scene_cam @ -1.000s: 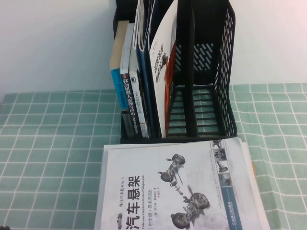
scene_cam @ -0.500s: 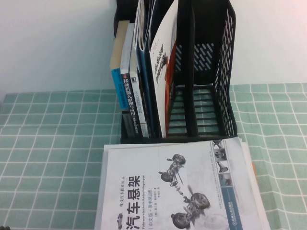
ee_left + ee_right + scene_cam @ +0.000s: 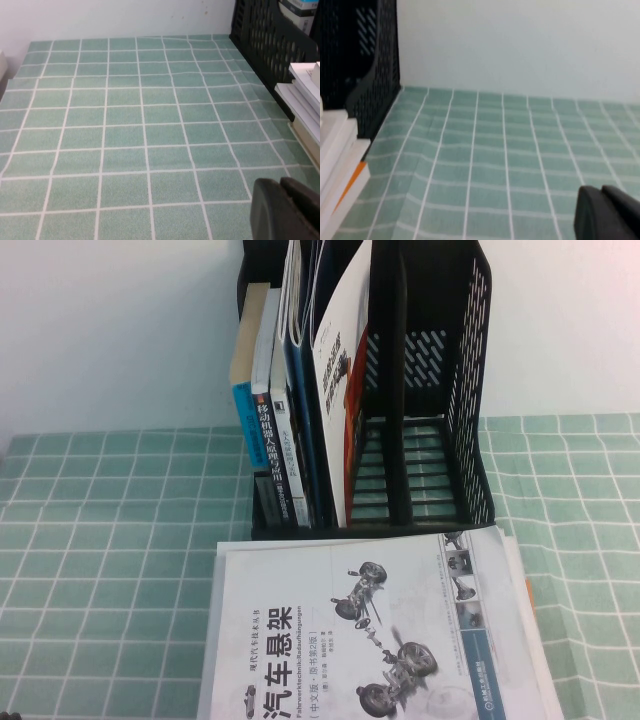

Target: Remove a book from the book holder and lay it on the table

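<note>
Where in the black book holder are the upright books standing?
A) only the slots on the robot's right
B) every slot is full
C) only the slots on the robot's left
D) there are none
C: the upright books fill the book holder's left slots; the right slots are empty.

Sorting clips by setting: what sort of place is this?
Likely a staged desk: green checked tablecloth, plain white wall, black book holder with stacked books. Left gripper and right gripper hover aside.
</note>
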You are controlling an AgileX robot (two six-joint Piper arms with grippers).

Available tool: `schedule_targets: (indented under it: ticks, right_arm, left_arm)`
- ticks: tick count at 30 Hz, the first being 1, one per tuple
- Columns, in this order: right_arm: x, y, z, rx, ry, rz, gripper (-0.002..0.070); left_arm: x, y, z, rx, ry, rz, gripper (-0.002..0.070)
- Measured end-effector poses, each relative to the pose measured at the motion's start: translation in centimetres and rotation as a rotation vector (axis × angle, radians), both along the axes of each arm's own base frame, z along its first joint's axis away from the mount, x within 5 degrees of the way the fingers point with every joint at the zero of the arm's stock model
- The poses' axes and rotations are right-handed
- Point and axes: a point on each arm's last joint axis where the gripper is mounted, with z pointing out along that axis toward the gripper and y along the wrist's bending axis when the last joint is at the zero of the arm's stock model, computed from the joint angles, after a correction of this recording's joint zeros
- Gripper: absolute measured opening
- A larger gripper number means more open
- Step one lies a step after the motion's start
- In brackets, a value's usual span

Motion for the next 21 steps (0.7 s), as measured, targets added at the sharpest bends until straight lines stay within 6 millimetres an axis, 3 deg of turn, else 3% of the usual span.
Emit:
schedule_targets:
  ticks: [5,21]
  right_arm:
    - [-0.4,-0.2,-1.6,0.114,0.175,-0.059,-0.0002]
    - [-0.5,-0.5,-1.7,0.024,0.182,-0.059,-0.0002]
  left_arm:
    - [0.0,0.0,0.0,0.000,0.000,0.000,-0.0003]
    - [0.0,0.0,0.0,0.000,0.000,0.000,-0.0003]
